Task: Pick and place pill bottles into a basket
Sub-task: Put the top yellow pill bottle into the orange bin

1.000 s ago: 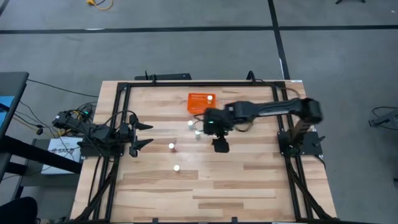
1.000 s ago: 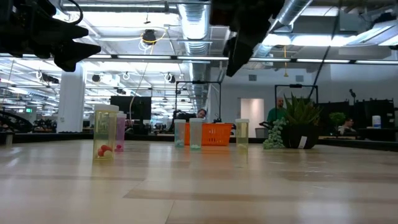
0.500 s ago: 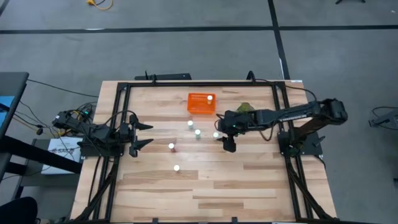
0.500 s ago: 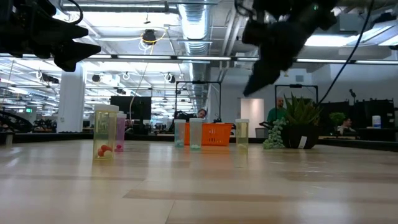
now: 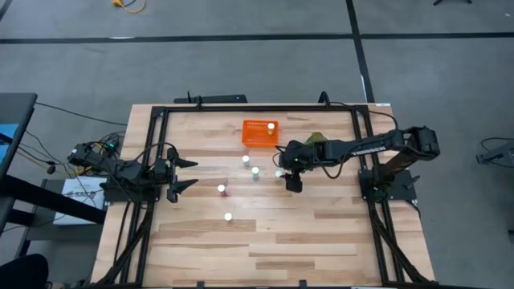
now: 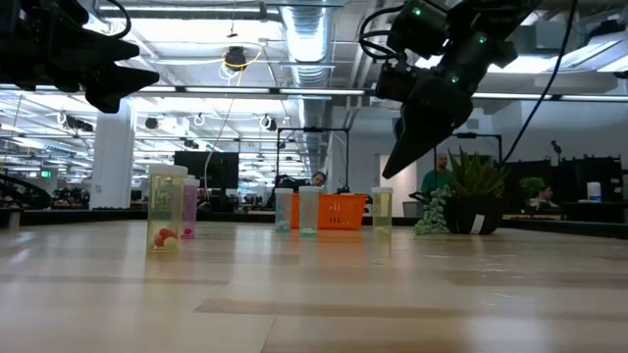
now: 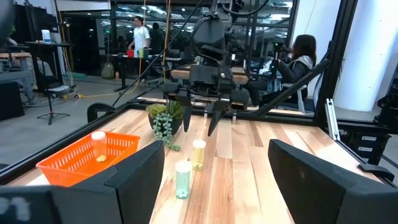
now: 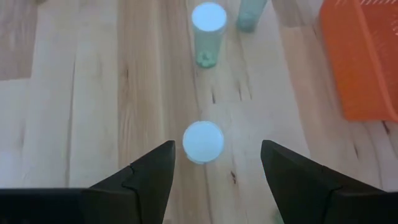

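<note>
The orange basket (image 5: 258, 134) stands at the table's far middle with one white-capped pill bottle (image 5: 271, 127) in it. Three bottles (image 5: 246, 160) (image 5: 255, 170) (image 5: 279, 172) stand upright just in front of it, and two more (image 5: 222, 189) (image 5: 228, 216) stand nearer the front. My right gripper (image 5: 289, 180) is open and hangs slanting above the rightmost bottle (image 8: 203, 142), whose cap shows between its fingers, untouched. My left gripper (image 5: 183, 175) is open and empty at the table's left.
A green leafy plant (image 5: 316, 138) stands right of the basket, under my right arm. A black frame (image 5: 241, 108) runs round the table's edges. Bare wood lies across the near half of the table. People show in the room beyond the table.
My right gripper has come down from high over the bottles in front of the basket, swinging a little toward the table's right edge. It now hangs lower, above the rightmost bottle. The bottles and basket have stayed where they were.
</note>
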You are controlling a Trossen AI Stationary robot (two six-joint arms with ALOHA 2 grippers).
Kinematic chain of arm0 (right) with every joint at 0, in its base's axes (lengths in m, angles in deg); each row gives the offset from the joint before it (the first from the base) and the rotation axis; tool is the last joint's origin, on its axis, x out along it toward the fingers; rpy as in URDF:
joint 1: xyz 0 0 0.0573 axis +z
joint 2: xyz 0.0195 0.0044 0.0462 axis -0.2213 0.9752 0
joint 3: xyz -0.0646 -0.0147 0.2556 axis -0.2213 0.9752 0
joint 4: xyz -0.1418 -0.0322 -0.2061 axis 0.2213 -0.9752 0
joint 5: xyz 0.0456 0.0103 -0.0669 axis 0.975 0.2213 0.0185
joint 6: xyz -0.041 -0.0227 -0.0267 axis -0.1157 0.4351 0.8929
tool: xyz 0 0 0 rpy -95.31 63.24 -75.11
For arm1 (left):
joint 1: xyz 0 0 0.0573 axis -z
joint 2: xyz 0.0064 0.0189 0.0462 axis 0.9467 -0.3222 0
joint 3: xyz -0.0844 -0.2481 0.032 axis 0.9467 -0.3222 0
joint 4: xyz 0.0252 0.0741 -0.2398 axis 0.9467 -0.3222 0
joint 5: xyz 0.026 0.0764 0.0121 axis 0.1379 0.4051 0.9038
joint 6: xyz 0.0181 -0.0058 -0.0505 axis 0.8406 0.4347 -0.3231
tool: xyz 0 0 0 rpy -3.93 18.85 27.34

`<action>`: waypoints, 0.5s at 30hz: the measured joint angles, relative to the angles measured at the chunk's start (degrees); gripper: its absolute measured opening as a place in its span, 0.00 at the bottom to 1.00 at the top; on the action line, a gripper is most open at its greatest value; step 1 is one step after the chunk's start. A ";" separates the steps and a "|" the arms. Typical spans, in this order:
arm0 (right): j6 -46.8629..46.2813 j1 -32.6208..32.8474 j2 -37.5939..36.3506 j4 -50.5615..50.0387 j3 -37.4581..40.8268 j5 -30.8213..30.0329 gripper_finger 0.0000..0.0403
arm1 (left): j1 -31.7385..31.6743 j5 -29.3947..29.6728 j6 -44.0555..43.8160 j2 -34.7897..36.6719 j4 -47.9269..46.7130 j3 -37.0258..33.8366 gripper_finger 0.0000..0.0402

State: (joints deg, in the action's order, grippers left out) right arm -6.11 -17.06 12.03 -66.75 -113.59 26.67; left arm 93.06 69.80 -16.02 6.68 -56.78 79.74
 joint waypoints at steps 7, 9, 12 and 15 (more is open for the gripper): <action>-0.02 0.17 0.00 -0.20 0.00 1.51 0.57 | 0.00 0.00 0.00 0.00 -0.01 0.00 0.69; -0.02 0.47 -0.04 -0.20 0.00 1.51 0.57 | 0.00 0.00 0.00 0.00 -0.01 0.00 0.69; 0.01 0.50 -0.14 -0.17 0.00 1.51 0.57 | -0.01 0.00 0.00 0.00 -0.01 0.00 0.69; 0.26 0.50 1.14 0.51 -0.02 1.57 0.57 | 0.00 0.00 0.00 0.00 0.00 0.00 0.69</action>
State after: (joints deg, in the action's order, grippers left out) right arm -5.85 -16.56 13.17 -66.24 -113.61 28.23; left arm 93.06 69.80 -16.02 6.68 -56.78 79.75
